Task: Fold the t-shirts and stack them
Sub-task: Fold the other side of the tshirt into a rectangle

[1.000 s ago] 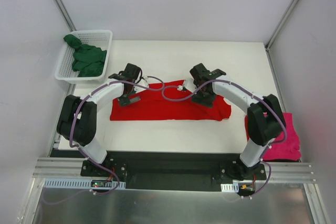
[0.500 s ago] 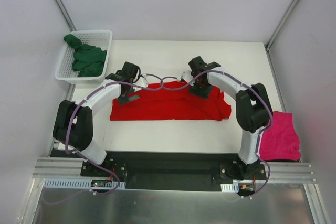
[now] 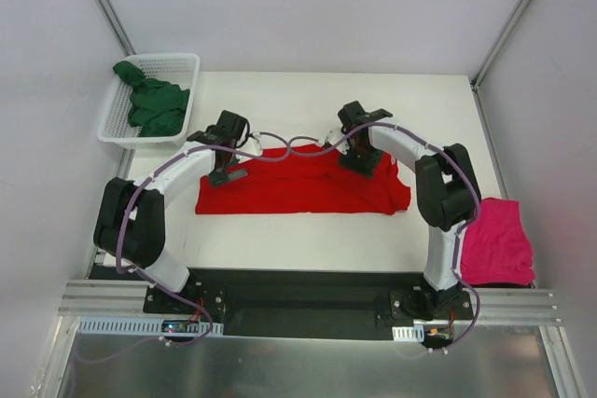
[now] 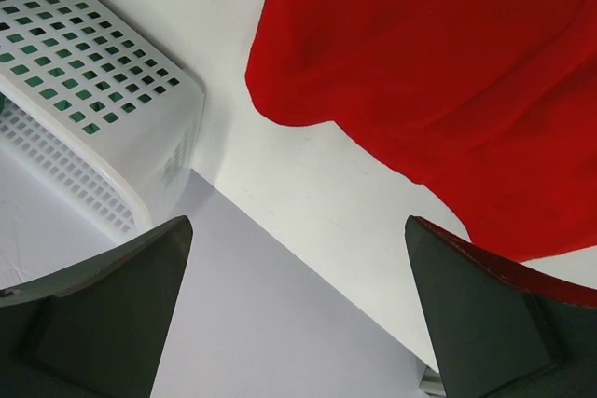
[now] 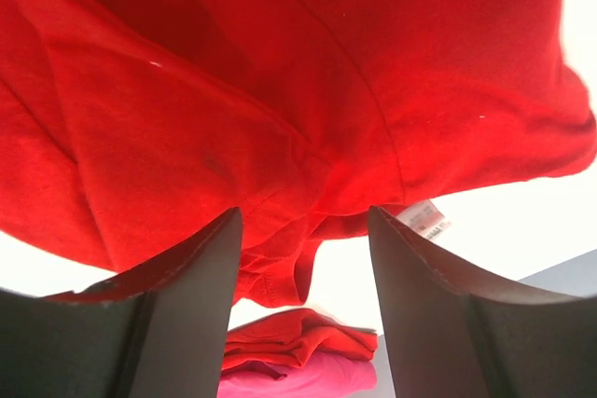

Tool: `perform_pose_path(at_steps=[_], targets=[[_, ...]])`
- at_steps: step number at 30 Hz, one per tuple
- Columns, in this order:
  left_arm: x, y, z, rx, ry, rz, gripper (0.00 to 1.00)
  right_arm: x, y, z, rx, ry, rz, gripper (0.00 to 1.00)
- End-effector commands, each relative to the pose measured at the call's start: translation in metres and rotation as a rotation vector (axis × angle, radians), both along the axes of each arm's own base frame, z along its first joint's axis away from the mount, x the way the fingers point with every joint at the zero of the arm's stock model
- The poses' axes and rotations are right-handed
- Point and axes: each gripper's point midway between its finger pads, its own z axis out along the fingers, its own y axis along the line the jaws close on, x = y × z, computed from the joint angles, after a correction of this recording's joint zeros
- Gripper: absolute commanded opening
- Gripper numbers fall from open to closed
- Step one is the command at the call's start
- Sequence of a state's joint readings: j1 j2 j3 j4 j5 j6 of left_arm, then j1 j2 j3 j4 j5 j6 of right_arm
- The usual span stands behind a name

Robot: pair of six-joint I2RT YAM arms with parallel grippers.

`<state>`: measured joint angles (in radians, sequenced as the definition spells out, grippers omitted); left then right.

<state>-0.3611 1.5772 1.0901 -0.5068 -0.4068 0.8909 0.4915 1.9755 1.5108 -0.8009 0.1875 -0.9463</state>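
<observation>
Folding the red tee looks to be underway; left tool and right tool are spread apart, nothing gripped. The edge just ahead of each probably needs to be pinched next.

Red t-shirt: wrinkled, fills most of frame. Claw: dark fingers spread apart, bottom edge. White label: right of centre. Pink t-shirt: bottom centre. Tabletop: white, right edge.
</observation>
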Motion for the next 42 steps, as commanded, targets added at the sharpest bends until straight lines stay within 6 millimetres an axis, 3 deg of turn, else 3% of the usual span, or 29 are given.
perform_pose_path(at_steps=[1, 6, 7, 9, 17, 22, 31, 42], targets=[[-0.008, 0.011, 0.008, 0.040, -0.004, 0.007, 0.99, 0.000, -0.009, -0.001, -0.024, 0.032, -0.014, 0.58], [-0.003, 0.035, 0.017, 0.044, -0.034, 0.088, 0.99, -0.001, -0.007, -0.003, -0.009, 0.047, -0.012, 0.46], [-0.001, 0.042, 0.020, 0.043, -0.041, 0.112, 0.99, 0.000, -0.006, -0.001, -0.005, 0.044, -0.010, 0.35], [0.001, 0.050, 0.024, 0.050, -0.049, 0.127, 0.99, -0.001, -0.004, 0.000, 0.009, 0.050, -0.013, 0.23], [0.001, 0.062, 0.025, 0.057, -0.049, 0.153, 0.99, -0.004, 0.007, 0.013, 0.053, 0.060, -0.015, 0.05], [0.006, 0.062, 0.025, 0.059, -0.048, 0.154, 0.99, -0.021, 0.018, 0.021, 0.092, 0.112, 0.015, 0.01], [0.016, 0.068, 0.029, 0.078, -0.060, 0.157, 0.99, -0.070, 0.030, 0.030, 0.147, 0.286, 0.087, 0.01], [0.019, 0.076, 0.029, 0.096, -0.063, 0.160, 0.99, -0.116, 0.043, 0.044, 0.186, 0.417, 0.145, 0.01]])
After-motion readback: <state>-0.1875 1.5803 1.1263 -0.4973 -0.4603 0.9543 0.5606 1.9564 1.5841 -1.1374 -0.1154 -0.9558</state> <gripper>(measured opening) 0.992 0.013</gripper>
